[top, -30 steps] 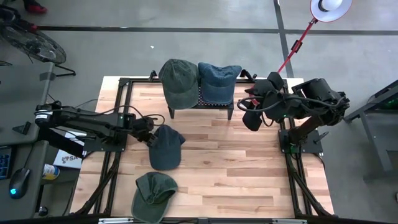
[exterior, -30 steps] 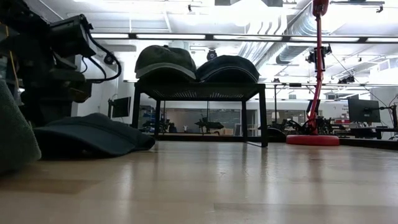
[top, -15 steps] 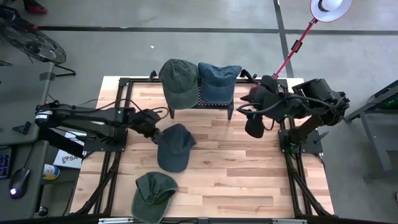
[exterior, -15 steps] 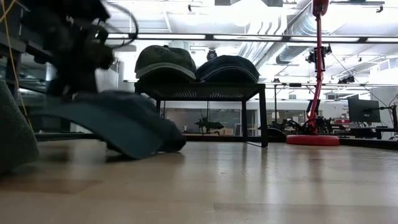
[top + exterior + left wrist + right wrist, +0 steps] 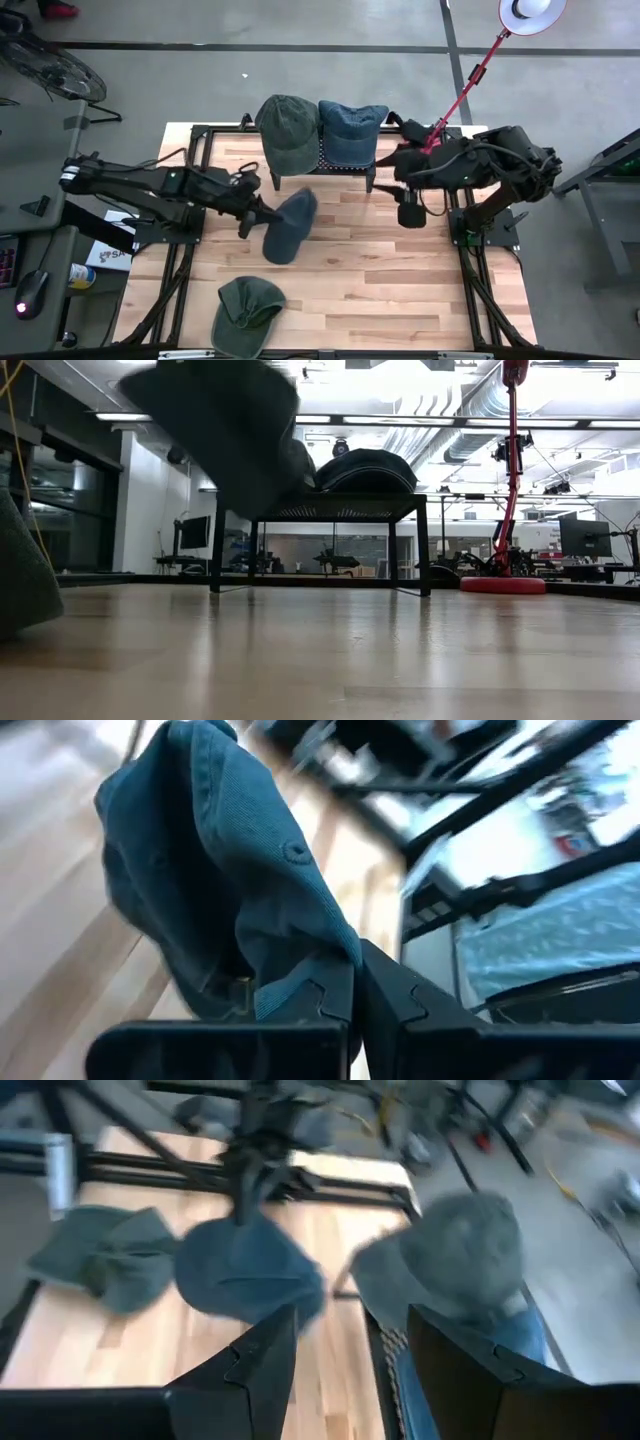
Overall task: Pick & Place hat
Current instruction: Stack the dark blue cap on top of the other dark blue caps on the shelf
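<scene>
A wooden table (image 5: pixel 400 270) holds a low black rack (image 5: pixel 345 165) at its far edge, with a green cap (image 5: pixel 285 125) and a blue cap (image 5: pixel 352 130) resting on top. The left gripper (image 5: pixel 258 208) is clamped on a dark blue cap (image 5: pixel 288 226), held clear of the table just in front of the rack. It should probably carry the cap high enough to clear the rack edge before lowering. The cap hangs soft and folded, with a button on its crown. The right gripper (image 5: pixel 410 212) waits beside the rack, fingers apart. Another green cap (image 5: pixel 245 312) lies near the front edge.

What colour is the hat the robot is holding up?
Dark blue-teal. The hat shows best in the left wrist view, pinched by the left gripper.
</scene>
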`<state>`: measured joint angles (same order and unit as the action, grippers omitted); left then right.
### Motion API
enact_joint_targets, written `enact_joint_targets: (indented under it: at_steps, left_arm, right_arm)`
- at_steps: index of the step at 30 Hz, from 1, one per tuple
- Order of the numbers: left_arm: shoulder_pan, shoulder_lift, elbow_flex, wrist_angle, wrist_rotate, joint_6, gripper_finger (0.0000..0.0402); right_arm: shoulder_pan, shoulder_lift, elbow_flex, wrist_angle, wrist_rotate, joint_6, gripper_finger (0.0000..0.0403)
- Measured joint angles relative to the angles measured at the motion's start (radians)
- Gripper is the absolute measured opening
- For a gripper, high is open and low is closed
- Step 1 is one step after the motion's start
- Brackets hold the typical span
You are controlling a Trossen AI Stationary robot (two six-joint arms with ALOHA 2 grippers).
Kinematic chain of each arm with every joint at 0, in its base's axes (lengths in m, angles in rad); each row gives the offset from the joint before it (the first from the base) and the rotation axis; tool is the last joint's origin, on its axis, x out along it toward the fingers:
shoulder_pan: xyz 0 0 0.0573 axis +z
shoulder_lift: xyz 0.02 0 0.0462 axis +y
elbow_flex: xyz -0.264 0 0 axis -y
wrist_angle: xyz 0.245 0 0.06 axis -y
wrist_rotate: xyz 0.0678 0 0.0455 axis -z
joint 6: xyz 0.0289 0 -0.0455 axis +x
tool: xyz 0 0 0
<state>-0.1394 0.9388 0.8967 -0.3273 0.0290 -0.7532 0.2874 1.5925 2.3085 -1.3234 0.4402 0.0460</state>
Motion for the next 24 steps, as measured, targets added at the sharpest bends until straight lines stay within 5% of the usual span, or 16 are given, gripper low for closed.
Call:
enact_joint_targets:
  at_steps: [7,17,24]
  left_arm:
    - [-0.053,0.083,0.187,0.039,0.053,0.197,0.0000]
    - [-0.053,0.265,0.420,-0.028,0.160,0.338,0.0000]
    - [-0.053,0.309,0.518,-0.105,0.163,0.364,0.0000]
  right_arm:
    - [-0.044,0.036,0.000,0.126,-0.204,-0.179,0.0184]
    - [-0.114,0.119,0.000,0.127,-0.456,-0.183,0.0184]
    - [-0.116,0.145,-0.001,0.070,-0.497,-0.128,0.0184]
